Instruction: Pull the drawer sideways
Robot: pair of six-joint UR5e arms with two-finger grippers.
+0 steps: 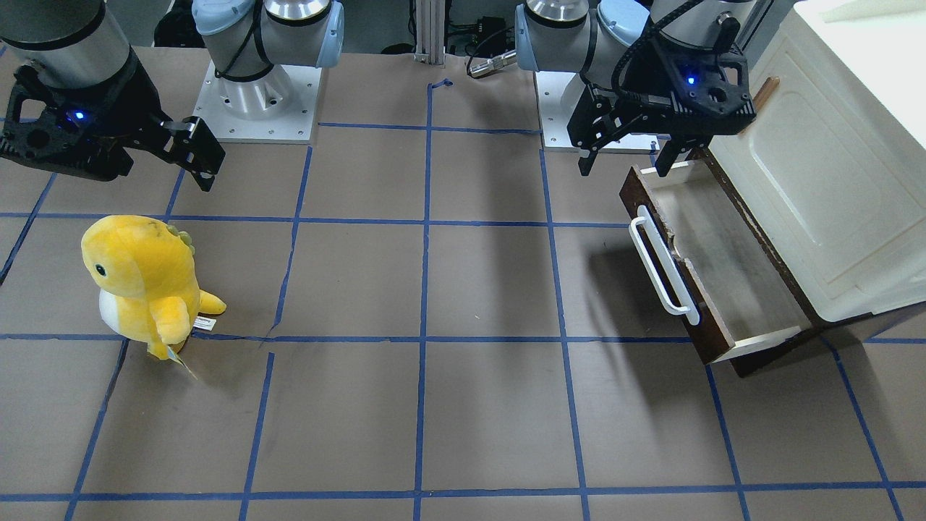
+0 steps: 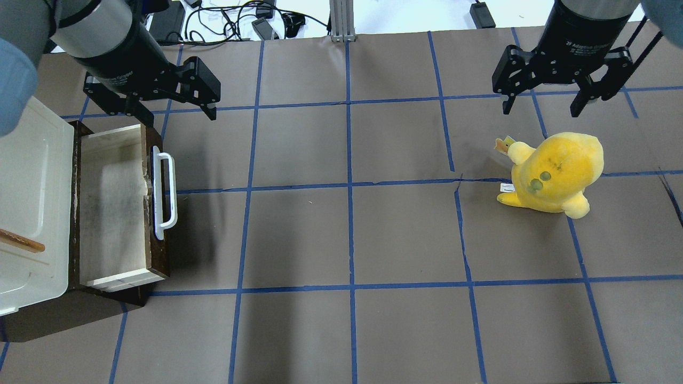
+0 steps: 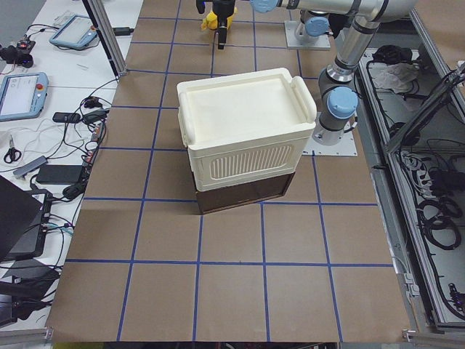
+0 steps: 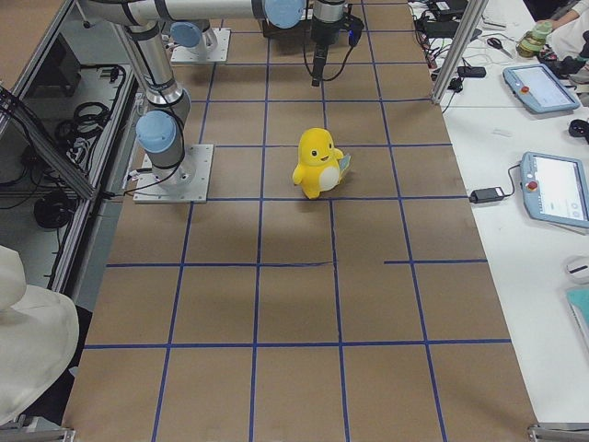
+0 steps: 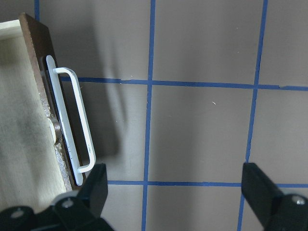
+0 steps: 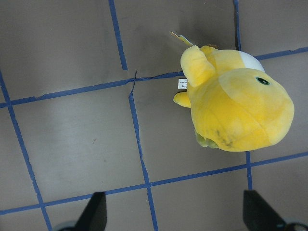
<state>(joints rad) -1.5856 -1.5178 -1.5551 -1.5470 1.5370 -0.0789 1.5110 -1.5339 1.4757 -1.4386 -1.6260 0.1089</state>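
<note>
Taped brown paper tabletop [image 2: 347, 240], shallow wooden drawer [image 2: 112, 202]

Drawer [image 2: 109, 213] stands out of the cream cabinet [image 2: 32, 176]; the cabinet closes off the side behind it. Drawer is open from above. White bar handle [image 2: 172, 192] stands off the drawer front, with a gap behind the bar. Left gripper [image 2: 172, 113], jaws spread, hangs over one end of the drawer. Table [image 2: 347, 240] ahead of the drawer front is open; yellow plush toy [image 2: 555, 170] sits well apart from the drawer.

The drawer [image 2: 109, 213] juts from the cabinet [image 2: 32, 197], plush toy [image 2: 555, 170] well apart.
</note>
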